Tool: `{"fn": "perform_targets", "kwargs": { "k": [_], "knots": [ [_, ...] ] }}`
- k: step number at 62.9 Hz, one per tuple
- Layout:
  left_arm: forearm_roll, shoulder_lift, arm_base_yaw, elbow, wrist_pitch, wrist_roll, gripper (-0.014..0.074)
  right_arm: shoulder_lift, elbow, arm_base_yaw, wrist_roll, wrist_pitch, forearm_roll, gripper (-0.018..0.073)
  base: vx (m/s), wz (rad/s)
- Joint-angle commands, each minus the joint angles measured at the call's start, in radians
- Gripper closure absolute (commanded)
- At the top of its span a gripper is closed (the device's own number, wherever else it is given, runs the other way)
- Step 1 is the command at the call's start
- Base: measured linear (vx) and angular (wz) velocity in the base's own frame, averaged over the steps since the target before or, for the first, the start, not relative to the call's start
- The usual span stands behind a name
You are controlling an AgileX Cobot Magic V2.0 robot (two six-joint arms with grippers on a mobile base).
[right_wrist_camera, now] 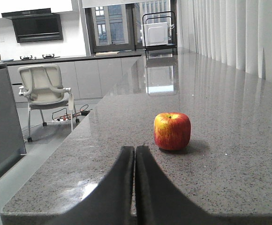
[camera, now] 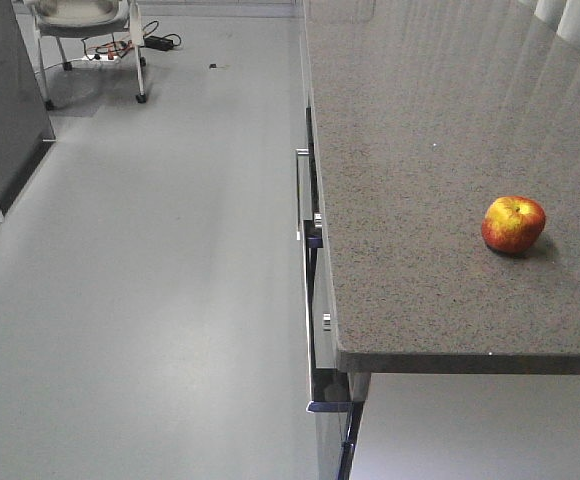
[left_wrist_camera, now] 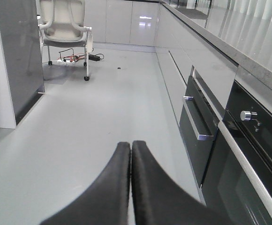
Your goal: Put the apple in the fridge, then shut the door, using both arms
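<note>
The apple [camera: 514, 224], red with yellow patches, sits upright on the speckled grey counter [camera: 420, 150] near its front right; in the right wrist view the apple [right_wrist_camera: 172, 131] lies just ahead and right of my right gripper [right_wrist_camera: 135, 148]. That gripper is shut and empty, low over the counter's near edge. My left gripper [left_wrist_camera: 131, 143] is shut and empty, hanging over the floor beside the counter's front. The fridge [camera: 5, 95] is a dark grey block at the far left, also seen as the fridge [left_wrist_camera: 18, 56] across the floor. Its door cannot be told apart. Neither arm shows in the front view.
A white wheeled chair [left_wrist_camera: 64, 28] and a power strip with cables [left_wrist_camera: 77, 58] stand at the far end of the floor. Drawer handles [camera: 299, 190] and an oven [left_wrist_camera: 248, 154] line the counter's front. Curtains [right_wrist_camera: 239, 33] hang along the counter's far side.
</note>
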Motion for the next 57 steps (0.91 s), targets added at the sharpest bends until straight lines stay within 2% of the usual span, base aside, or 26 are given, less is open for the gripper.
{"fn": "perform_targets", "kwargs": {
  "k": [1,57],
  "knots": [
    [-0.002,-0.014,-0.006,0.028,-0.071,-0.001,0.0603,-0.017,0.012,-0.003,0.001,-0.073,-0.009,0.0566,0.00,0.00],
    [-0.002,-0.014,-0.006,0.028,-0.071,-0.001,0.0603,-0.017,0.012,-0.003,0.001,-0.073,-0.009,0.0566,0.00,0.00]
  ]
}}
